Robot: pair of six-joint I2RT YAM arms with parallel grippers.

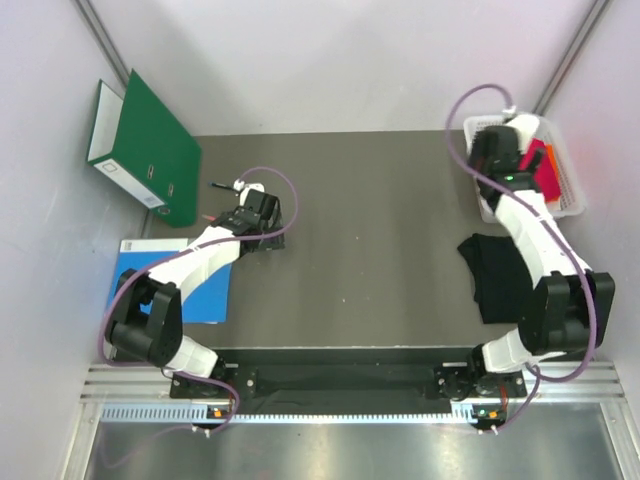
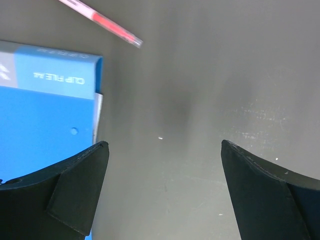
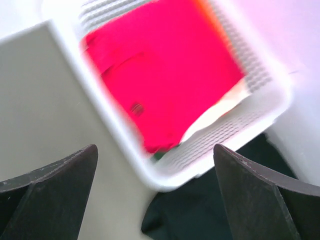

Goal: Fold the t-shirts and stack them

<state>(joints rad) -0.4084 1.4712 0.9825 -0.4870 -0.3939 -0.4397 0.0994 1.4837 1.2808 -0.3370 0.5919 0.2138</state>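
Top external view, from the left edge across: a green binder (image 1: 150,150) stands in the upper left, a blue clip file (image 2: 45,115) lies flat below it, and a pen (image 2: 100,21) lies just past the file's corner. The left gripper (image 2: 164,145) hangs over bare table (image 1: 370,220) beside that file, its fingers spread wide and holding nothing. At the lower right the black t-shirt (image 1: 500,275) lies folded flat on the table, partly under the right arm. Above it, at the upper right, the right gripper (image 3: 155,147) hovers, equally wide and empty, over the white basket (image 3: 125,150). In the basket the crimson t-shirt (image 3: 165,70) lies on top, roughly flat. A sliver of the orange t-shirt (image 3: 202,5) shows at its edge, though the right wrist view is blurred. I judge all three light and limp, apt to drape and bunch, and not fragile. The crimson one looks best pinched at a raised wrinkle or free edge near the basket's middle, taking the top layer only, clear of the mesh wall where a finger could catch.
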